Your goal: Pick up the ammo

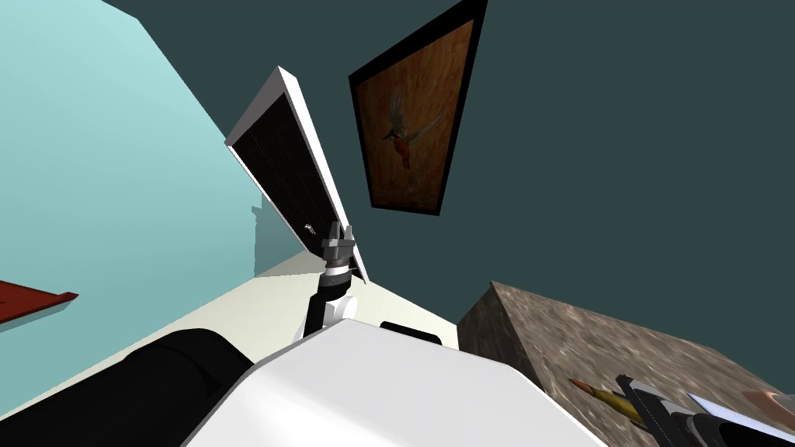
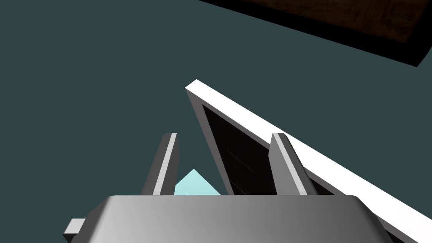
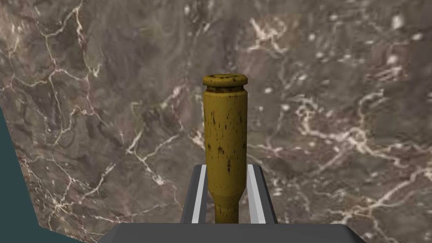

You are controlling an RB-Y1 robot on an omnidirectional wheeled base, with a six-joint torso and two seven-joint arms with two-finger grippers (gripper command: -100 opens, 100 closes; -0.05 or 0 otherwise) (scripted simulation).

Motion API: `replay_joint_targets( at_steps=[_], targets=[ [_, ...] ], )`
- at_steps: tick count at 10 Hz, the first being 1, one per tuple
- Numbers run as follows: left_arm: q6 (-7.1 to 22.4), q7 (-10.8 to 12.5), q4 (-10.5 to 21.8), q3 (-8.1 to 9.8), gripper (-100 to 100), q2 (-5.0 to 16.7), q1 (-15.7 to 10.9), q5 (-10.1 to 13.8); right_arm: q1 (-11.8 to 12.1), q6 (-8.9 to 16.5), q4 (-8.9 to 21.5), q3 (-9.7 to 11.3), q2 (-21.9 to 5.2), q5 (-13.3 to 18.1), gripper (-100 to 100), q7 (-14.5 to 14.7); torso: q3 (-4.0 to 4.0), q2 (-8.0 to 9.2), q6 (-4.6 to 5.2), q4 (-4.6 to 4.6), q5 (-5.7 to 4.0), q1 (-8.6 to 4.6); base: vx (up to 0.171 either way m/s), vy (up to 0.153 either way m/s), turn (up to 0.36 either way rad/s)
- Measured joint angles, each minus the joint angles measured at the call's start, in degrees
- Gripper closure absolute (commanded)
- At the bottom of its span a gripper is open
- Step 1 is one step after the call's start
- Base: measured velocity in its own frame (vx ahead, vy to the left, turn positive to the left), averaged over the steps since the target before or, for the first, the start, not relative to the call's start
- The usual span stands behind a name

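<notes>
right gripper (image 3: 228,168) clamped on speckled yellow ammo (image 3: 225,126), brown veined stone top (image 3: 337,105) behind it, left gripper (image 1: 342,230) raised ahead, fingers apart

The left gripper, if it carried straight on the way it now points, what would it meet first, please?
Most likely the dark teal wall, near the picture's frame: it sits straight ahead of the left gripper, beyond its open fingers. How far off is unclear.

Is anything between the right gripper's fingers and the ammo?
Nothing. In the right wrist view, the fingers of the right gripper press against the sides of the yellow cartridge, the marbled brown surface behind.
</notes>
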Motion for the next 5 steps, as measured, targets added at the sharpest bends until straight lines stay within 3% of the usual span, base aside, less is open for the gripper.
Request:
replay_joint_targets(
  at_steps=[2, 5],
  targets=[
    [0.0, 0.0, 0.0, 0.0, 0, 0.0, 0.0, 0.0, -0.87, -1.22, -1.25, -0.34, -1.62, -0.18, 100, -1.13, 0.05, 0.09, 0.02, 0.02, 0.0, -0.03, -0.024, -0.019, -0.091],
    [0.0, 0.0, 0.0, 0.0, 0, 0.0, 0.0, 0.0, -0.12, -3.33, -3.79, -2.92, -4.26, -0.61, 100, -3.06, 0.05, 0.1, 0.03, 0.02, 0.01, -0.04, -0.019, -0.016, -0.065]
  ],
)
